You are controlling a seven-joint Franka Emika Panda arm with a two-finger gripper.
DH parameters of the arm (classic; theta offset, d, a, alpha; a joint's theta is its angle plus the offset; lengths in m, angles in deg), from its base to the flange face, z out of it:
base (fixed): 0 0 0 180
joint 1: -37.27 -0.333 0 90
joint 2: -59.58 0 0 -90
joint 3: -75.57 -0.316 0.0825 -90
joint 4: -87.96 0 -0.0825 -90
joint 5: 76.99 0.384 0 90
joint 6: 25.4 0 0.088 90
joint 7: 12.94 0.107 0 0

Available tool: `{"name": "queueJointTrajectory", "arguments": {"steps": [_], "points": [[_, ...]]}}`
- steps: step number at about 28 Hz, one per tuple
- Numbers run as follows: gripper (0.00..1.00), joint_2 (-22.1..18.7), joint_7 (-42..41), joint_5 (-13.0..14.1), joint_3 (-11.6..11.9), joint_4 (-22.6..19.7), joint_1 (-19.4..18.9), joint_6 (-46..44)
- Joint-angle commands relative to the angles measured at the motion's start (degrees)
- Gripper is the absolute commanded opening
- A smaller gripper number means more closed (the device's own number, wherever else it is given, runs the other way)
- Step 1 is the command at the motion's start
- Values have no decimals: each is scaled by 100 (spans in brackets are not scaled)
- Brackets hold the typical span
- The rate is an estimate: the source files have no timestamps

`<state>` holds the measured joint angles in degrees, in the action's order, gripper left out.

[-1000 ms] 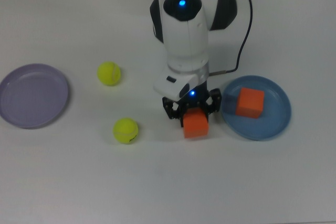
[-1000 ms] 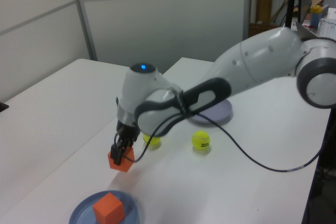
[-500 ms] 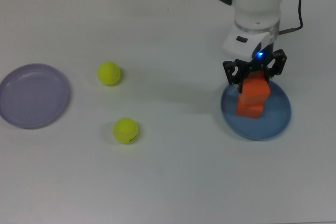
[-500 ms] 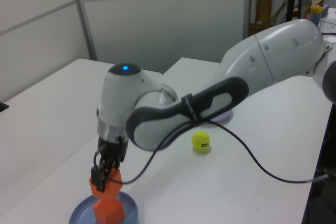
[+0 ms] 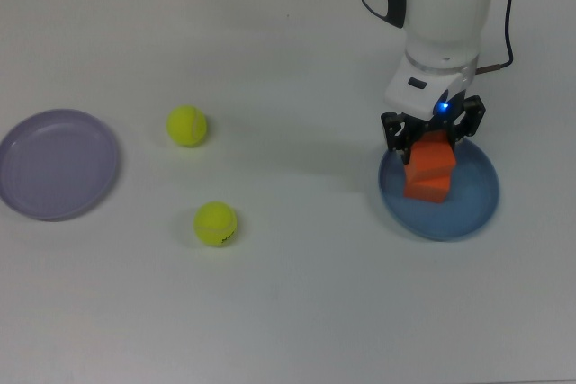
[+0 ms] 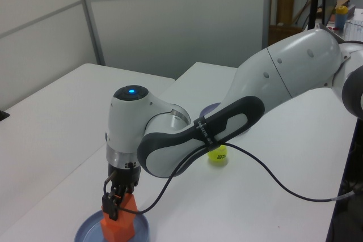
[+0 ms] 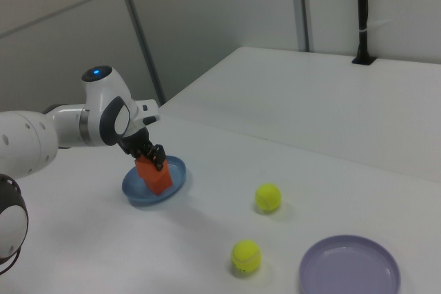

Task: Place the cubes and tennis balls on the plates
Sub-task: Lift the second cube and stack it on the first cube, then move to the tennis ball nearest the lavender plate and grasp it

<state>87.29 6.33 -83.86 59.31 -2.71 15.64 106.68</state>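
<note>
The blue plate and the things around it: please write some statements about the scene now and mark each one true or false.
1. The gripper holds an orange cube above the blue plate. True.
2. Both tennis balls already lie on the lavender plate. False: the two tennis balls rest on the white table, apart from both plates.
3. A second orange cube sits on the blue plate. True.
4. The lavender plate carries one cube. False: nothing lies on it.
5. In the top view, the blue plate is at the top view's left. False: it is at the top view's right.
</note>
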Motion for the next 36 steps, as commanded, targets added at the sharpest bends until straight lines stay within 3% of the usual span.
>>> {"name": "queueJointTrajectory", "arguments": {"steps": [1, 6, 12, 16, 23, 27, 28, 36], "points": [[100, -82, 50, -157, -43, -74, 45, -51], [100, -477, 103, 36, -52, -48, 80, -217], [100, -1337, -19, 633, 18, 14, 334, -1252], [100, -1558, -55, 643, 158, -3, 563, -1931], [100, -1708, -90, 651, 1255, -564, 633, -2126], [100, -1699, -283, 651, 1696, -882, 642, -2020], [100, -1673, -440, 660, 1897, -1022, 634, -1915], [100, -1690, -872, 783, 2496, -1594, 642, -1467]]}}
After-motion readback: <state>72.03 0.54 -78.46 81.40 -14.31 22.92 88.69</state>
